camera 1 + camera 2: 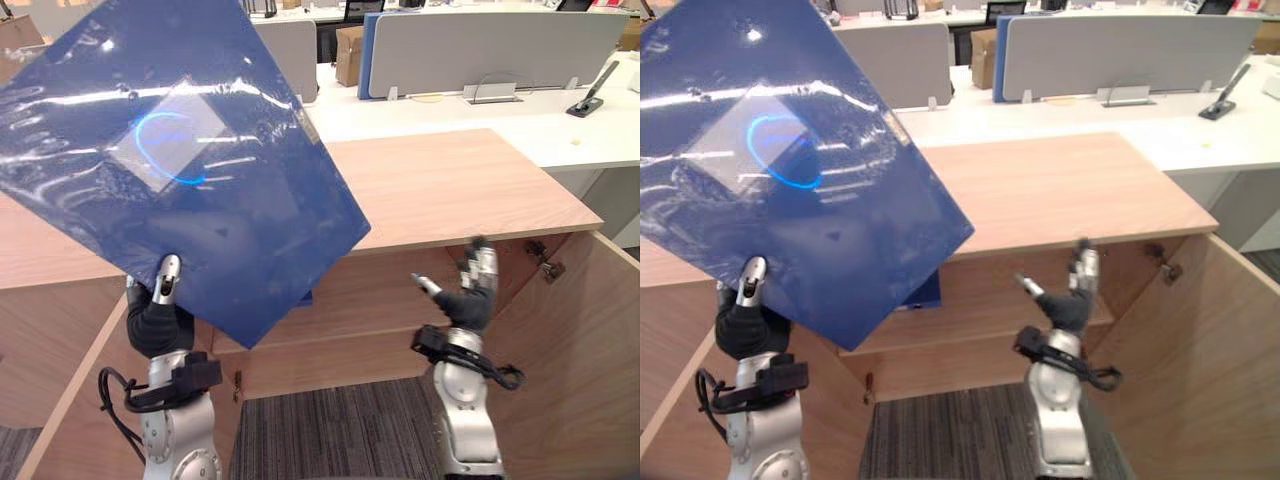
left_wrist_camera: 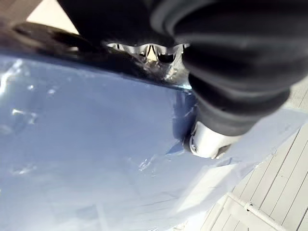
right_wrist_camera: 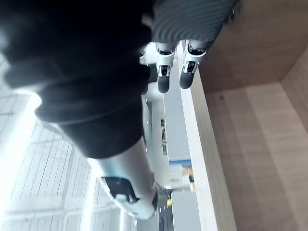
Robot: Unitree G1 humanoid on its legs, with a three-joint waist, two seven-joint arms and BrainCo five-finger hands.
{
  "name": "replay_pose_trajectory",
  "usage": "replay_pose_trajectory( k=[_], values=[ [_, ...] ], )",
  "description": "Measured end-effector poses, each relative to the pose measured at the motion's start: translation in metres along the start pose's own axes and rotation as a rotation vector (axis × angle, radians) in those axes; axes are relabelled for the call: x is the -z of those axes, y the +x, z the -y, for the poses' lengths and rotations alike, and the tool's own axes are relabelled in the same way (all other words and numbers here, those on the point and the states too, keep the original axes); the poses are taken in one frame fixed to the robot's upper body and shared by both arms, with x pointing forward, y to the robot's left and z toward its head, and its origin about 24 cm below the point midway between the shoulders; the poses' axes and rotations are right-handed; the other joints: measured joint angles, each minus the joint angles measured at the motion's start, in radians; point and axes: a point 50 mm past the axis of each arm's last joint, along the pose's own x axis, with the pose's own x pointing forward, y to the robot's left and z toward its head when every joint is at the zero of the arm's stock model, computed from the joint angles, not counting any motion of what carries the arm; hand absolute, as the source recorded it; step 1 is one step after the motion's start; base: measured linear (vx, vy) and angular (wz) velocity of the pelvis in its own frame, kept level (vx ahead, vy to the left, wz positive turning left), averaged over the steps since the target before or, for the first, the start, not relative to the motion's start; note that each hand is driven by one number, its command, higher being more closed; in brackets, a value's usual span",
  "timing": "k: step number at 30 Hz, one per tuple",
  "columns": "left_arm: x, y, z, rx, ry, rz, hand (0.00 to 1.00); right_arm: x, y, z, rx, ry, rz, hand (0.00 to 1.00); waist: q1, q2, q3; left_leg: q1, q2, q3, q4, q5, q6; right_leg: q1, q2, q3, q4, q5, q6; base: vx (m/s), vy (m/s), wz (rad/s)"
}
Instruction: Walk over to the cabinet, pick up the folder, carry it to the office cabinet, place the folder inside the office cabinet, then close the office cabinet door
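The left hand (image 1: 158, 312) grips the folder (image 1: 190, 170) at its lower edge. Its thumb (image 1: 167, 277) lies pressed on the near face and the fingers are tucked behind the sheet. In the left wrist view the thumb (image 2: 208, 140) bears on the glossy plastic (image 2: 86, 159), which wrinkles and catches light around it.

The folder is a flat, dark blue rectangle of shiny plastic. It is held up in the air, tilted, over the left part of the office cabinet (image 1: 460, 190), and it covers that end of the top. On its face sits a pale rectangular panel (image 1: 180, 135) and a bright blue ring of light is reflected in the plastic; no writing on it can be read. Just beside the folder's lower right edge a small blue edge (image 1: 300, 297) shows at the cabinet's shelf (image 1: 350, 325); what it belongs to cannot be told.

The right hand (image 1: 470, 295) is empty, raised with straight, relaxed fingers just under the front edge of the cabinet's top, towards the right. The right wrist view shows its dark fingertips (image 3: 163, 84) close to the pale edge of that top board, with bare wood-grain inner walls beyond.

The cabinet is light brown wood laminate, and both of its doors (image 1: 590, 340) stand open. Grey striped carpet (image 1: 330, 420) lies in front. Behind it stands a white counter (image 1: 480, 115) with grey divider screens (image 1: 490, 50) and a cardboard box (image 1: 348, 55).
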Motion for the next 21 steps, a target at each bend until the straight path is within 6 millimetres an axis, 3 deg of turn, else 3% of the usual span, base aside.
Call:
replay_pose_trajectory(
  k=[5,8,12,21],
  values=[
    [-0.002,0.007,0.005,0.032,0.008,0.031,1.0,-0.012,0.027,-0.035,-0.191,0.114,0.048,0.0,0.02,-0.008,0.006,0.004,-0.003,-0.004,0.001,0.002,0.003,0.007,-0.002,-0.003,-0.001,0.008,0.006,-0.04,-0.002,0.02],
    [-0.003,0.009,0.004,0.028,0.013,0.043,1.0,-0.021,0.038,-0.047,-0.284,0.336,0.021,0.0,0.023,-0.011,0.008,0.006,-0.006,-0.022,0.002,0.004,0.007,0.017,-0.006,-0.015,0.0,0.009,0.008,-0.02,-0.003,0.16],
    [-0.005,0.011,0.004,0.029,0.014,0.056,1.0,-0.025,0.044,-0.053,-0.337,0.467,-0.001,0.0,0.032,-0.014,0.011,0.008,-0.009,-0.039,0.002,0.005,0.009,0.03,-0.009,-0.027,0.0,0.009,0.008,-0.01,-0.001,0.14],
    [-0.001,0.013,-0.001,0.017,0.021,0.059,1.0,-0.041,0.058,-0.061,-0.436,0.539,0.042,0.0,0.041,-0.025,0.02,0.018,-0.019,-0.041,0.001,0.005,0.014,0.039,-0.019,-0.028,-0.001,0.009,0.008,-0.02,-0.002,0.0]
  ],
)
